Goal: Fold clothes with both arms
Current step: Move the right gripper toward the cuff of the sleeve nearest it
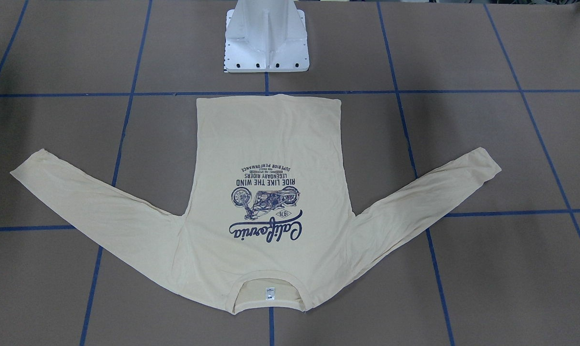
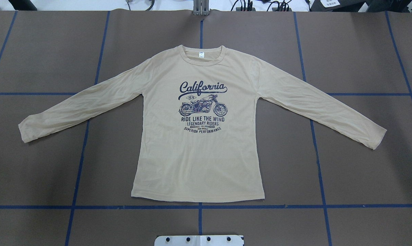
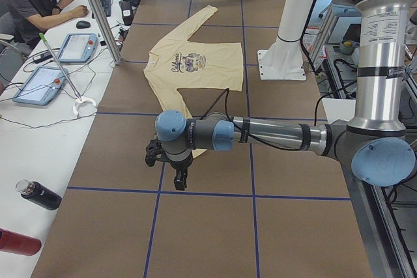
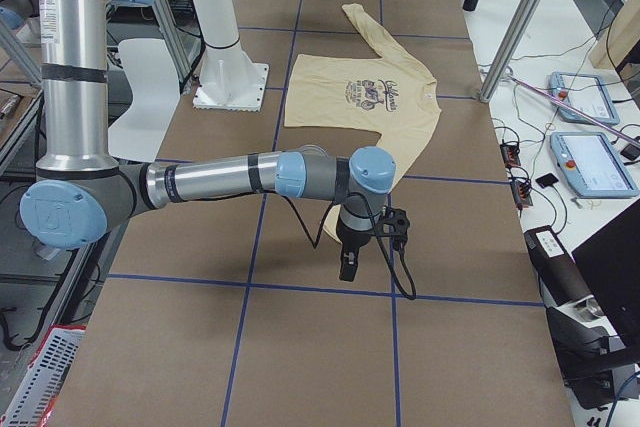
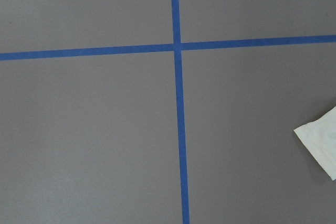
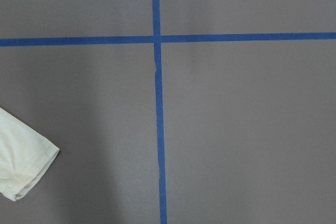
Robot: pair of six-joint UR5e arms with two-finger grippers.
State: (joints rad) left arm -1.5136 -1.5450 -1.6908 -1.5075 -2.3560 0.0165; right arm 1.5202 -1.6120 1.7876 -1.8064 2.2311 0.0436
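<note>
One cream long-sleeved T-shirt lies flat, print up, on a brown desk, with two robot arms reaching out past its two sleeves.

The overhead and front views take in the whole shirt, its hem towards the one white pedestal and its collar away. Only the side views show the left arm and the right arm. The left fingers and right fingers point down over bare desk near a sleeve end. I cannot tell whether either pair is apart or together. Each wrist view shows crossed blue tape and one cuff at its edge: left cuff, right cuff.
</note>
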